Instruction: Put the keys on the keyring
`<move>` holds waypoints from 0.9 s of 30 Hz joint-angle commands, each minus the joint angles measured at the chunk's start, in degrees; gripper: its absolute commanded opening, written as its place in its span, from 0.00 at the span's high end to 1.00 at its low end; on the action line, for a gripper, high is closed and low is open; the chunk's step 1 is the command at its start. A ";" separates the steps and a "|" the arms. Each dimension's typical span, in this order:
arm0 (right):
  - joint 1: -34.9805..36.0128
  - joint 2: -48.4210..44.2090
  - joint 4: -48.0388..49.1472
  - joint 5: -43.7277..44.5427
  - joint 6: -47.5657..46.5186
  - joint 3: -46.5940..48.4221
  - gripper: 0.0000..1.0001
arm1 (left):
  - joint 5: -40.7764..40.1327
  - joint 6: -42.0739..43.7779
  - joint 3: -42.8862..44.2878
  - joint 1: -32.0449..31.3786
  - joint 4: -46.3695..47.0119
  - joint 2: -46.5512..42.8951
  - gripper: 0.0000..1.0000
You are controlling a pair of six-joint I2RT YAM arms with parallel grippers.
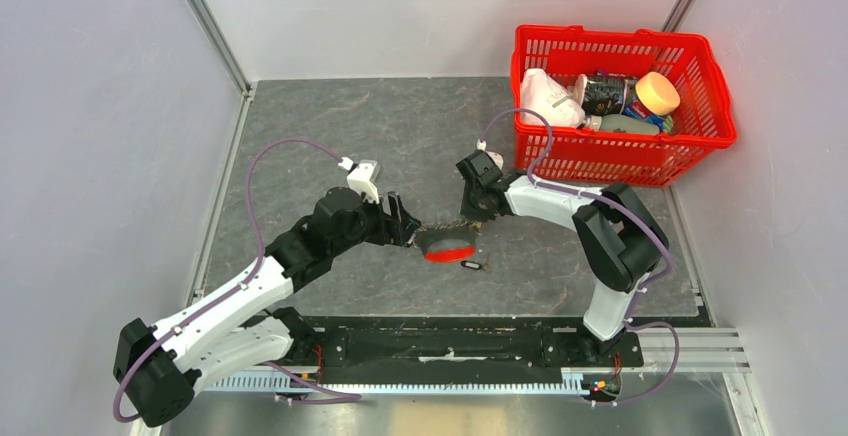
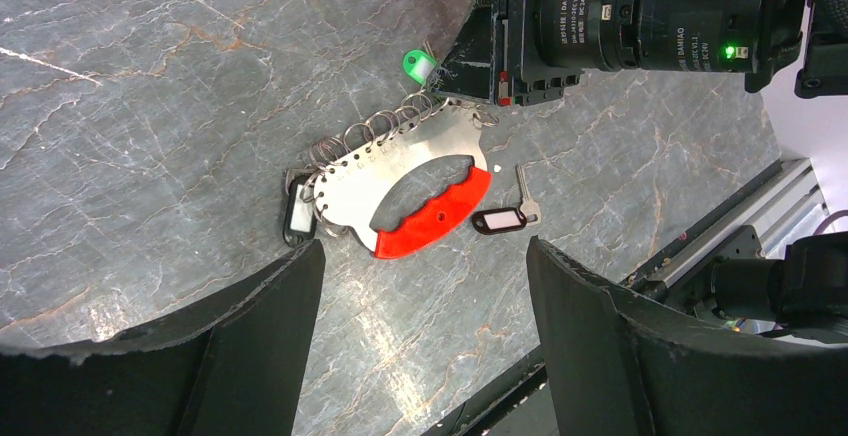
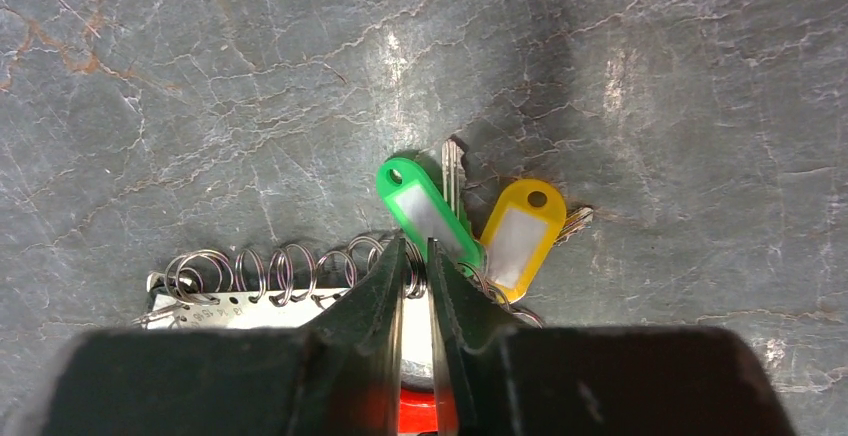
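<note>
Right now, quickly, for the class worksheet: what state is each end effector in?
Left end effector: open wide, holding nothing.
Right end effector: nearly closed at the keyring's wire loops; whether it grips one cannot be told.

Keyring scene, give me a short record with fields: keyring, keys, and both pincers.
keyring: flat on table, metal plate, red grip, row of rings
green-tagged key: at ring row's end, beside yellow-tagged key
black-tagged key: lying apart from the rings, near the red grip
left pincer: open, above keyring
right pincer: nearly closed at the rings; grip unclear
</note>
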 commanded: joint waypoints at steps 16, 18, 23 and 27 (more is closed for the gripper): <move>-0.15 -5.93 -0.53 -0.36 -0.85 -1.44 1.00 | -0.49 -0.90 0.05 -0.21 2.11 -0.54 0.20; -0.13 -7.29 -0.86 -0.06 -1.84 -1.37 1.00 | -0.22 -1.04 0.17 -0.21 2.19 -0.60 0.20; -0.15 -11.73 -0.64 0.50 -4.92 -2.40 1.00 | 0.38 -1.57 0.22 -0.21 2.54 -0.79 0.20; -0.16 -16.59 1.30 0.52 -8.65 -4.51 1.00 | 0.86 -2.03 0.14 -0.21 3.00 -1.10 0.20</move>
